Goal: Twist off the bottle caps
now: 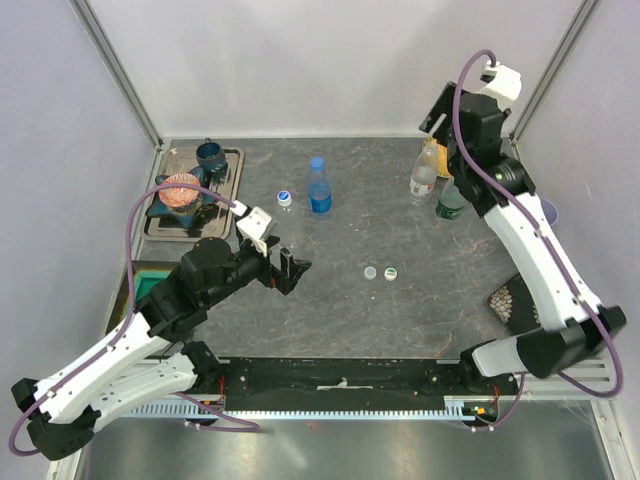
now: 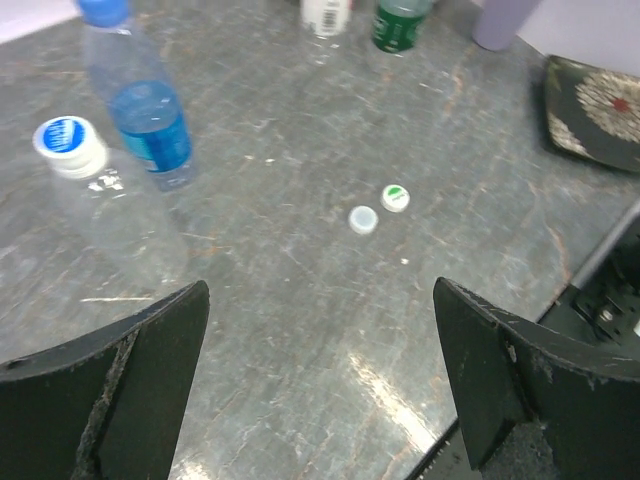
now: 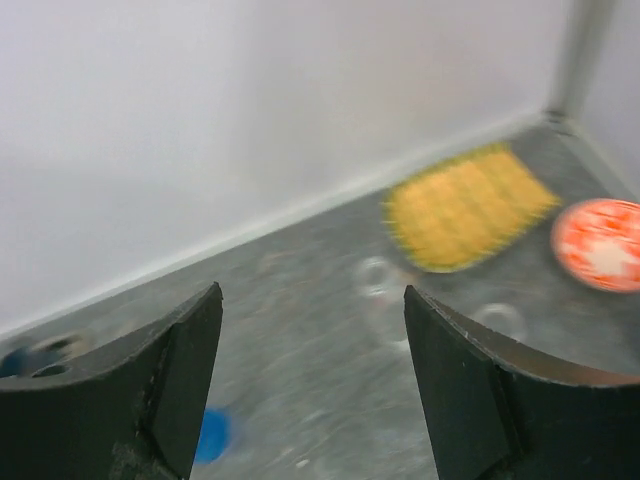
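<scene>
Holding my left gripper [image 2: 320,290] wide, empty, since the capped blue-labelled bottle [image 2: 150,130] ahead-left looks next; right gripper [image 3: 312,300] parted, empty too.

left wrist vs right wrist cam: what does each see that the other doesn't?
Only left wrist: a white cap and a green-topped cap lying loose, plus the short bottle, capped. Only right wrist, blurred: a yellow mat, an orange-red disc, the white wall. Both: the grey table, and each its own tool, open and empty: left tool, right tool.
</scene>
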Controlling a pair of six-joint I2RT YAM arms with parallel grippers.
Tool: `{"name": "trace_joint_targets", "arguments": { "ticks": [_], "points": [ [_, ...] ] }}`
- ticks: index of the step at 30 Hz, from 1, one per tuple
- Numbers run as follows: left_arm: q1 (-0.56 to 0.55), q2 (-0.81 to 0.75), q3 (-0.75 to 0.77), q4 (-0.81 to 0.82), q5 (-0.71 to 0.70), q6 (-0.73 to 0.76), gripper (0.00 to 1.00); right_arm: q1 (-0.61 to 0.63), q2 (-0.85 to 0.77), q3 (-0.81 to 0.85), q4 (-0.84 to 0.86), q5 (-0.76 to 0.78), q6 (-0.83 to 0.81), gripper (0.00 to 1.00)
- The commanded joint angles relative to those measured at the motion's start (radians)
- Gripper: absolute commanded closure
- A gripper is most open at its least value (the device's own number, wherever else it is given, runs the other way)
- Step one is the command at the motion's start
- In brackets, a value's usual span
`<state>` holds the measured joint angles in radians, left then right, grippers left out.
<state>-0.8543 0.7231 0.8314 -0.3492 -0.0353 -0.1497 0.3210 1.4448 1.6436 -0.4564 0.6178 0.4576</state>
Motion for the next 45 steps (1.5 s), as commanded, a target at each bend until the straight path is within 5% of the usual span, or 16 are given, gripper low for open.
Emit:
{"name": "trace_joint_targets", "arguments": {
  "ticks": [1,6,10,15,34,40,45],
  "points": [
    [0.000,-0.040,0.038,0.033,-0.234,-0.056,0.01,0.133,-0.107,-0.059,0.122,-0.296,-0.065,0.20],
    [0.001,-0.129,0.009,-0.007,-0.498,-0.174,0.01,0.282,-0.090,-0.250,0.287,-0.418,-0.056,0.30],
    [0.003,-0.172,0.018,-0.074,-0.555,-0.234,0.01,0.332,-0.015,-0.239,0.315,-0.497,-0.086,0.11],
    [0.006,-0.139,0.072,-0.192,-0.529,-0.286,0.01,0.377,0.140,-0.105,0.291,-0.371,-0.158,0.03],
    [0.006,-0.113,0.046,-0.157,-0.410,-0.182,0.01,0.378,0.594,0.239,0.228,-0.224,-0.149,0.04],
    [0.006,-0.100,0.029,-0.136,-0.391,-0.163,0.01,0.382,0.609,0.223,0.231,-0.199,-0.140,0.12],
    [0.006,-0.094,0.026,-0.126,-0.388,-0.160,0.01,0.380,0.586,0.177,0.268,-0.201,-0.145,0.46]
  ]
}}
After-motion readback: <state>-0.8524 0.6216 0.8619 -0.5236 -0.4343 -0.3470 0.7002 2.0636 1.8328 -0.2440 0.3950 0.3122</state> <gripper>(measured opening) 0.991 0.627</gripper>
